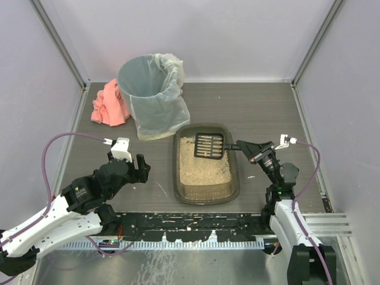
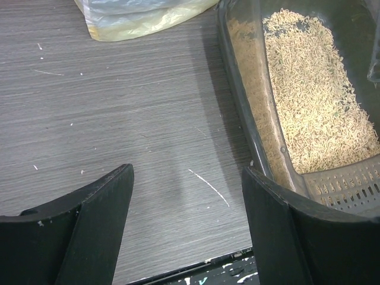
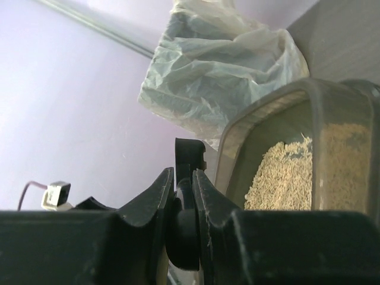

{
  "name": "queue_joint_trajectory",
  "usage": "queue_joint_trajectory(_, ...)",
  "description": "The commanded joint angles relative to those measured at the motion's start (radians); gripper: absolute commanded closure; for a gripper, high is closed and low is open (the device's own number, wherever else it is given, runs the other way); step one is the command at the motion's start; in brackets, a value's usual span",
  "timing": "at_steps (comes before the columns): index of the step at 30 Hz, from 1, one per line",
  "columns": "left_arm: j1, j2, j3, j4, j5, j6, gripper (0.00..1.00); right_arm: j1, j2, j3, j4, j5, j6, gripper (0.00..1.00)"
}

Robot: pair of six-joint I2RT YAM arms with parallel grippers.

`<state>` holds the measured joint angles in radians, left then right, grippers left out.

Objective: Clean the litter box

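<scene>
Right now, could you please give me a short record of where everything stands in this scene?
litter box: centre of the table, beige litter inside
scoop: head over the far end of the litter box
right end effector: shut on the scoop handle
left end effector: open, empty, left of the litter box
bin: upright, plastic liner, beyond the far-left corner of the litter box
pink cloth: left of the bin

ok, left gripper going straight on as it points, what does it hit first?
Likely the bin, low on its near side; the left gripper's box-side finger could clip the box wall. Depth unclear.
</scene>
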<state>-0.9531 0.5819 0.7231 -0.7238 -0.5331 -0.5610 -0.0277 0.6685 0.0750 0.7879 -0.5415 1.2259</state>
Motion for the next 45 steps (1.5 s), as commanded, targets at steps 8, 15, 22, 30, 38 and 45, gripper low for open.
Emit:
queue_joint_trajectory(8,0.005,-0.014,-0.008,0.016,0.002,-0.003,0.25,-0.001,0.017,0.043,0.335,-0.079,-0.28,0.99)
queue_joint_trajectory(15,0.006,-0.011,-0.016,0.026,0.006,-0.002,0.25,-0.001,-0.043,0.088,0.215,-0.136,-0.43,0.99)
queue_joint_trajectory(22,0.006,0.012,-0.017,0.046,0.016,-0.001,0.25,-0.001,-0.113,0.165,0.001,-0.035,-0.45,0.99)
queue_joint_trajectory(30,0.006,0.006,-0.043,0.038,0.016,-0.025,0.24,0.0,-0.156,0.343,-0.424,0.244,-0.175,0.99)
queue_joint_trajectory(38,0.005,-0.043,-0.094,0.029,0.01,-0.048,0.23,0.04,0.014,0.524,-0.451,0.333,0.002,0.99)
queue_joint_trajectory(45,0.005,-0.049,-0.113,0.045,0.02,-0.047,0.19,0.298,0.248,0.71,-0.462,0.597,-0.023,0.99)
